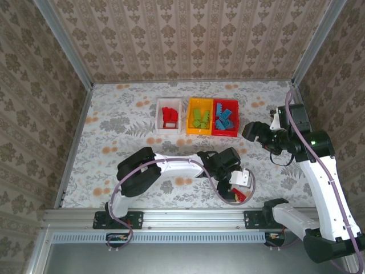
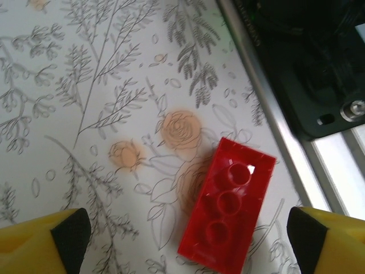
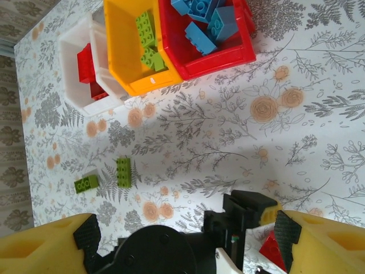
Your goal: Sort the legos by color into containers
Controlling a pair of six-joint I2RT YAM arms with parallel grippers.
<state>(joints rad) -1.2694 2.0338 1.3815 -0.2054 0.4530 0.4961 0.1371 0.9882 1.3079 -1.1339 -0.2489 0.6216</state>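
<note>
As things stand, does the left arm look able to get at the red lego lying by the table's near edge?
Likely yes. The left gripper is open, its fingers on either side of the red lego, which lies alone on the table; nothing sits between.

Table (image 1: 114, 142), pale floral print; far centre, three bins in a row: white bin (image 1: 158, 117), orange-yellow bin (image 1: 198, 132), red bin (image 1: 224, 134); near front rail, red brick (image 2: 227, 205), hollow side up; lime green brick (image 3: 124, 172) loose; second green brick (image 3: 86, 184) just beside, apart.
</note>
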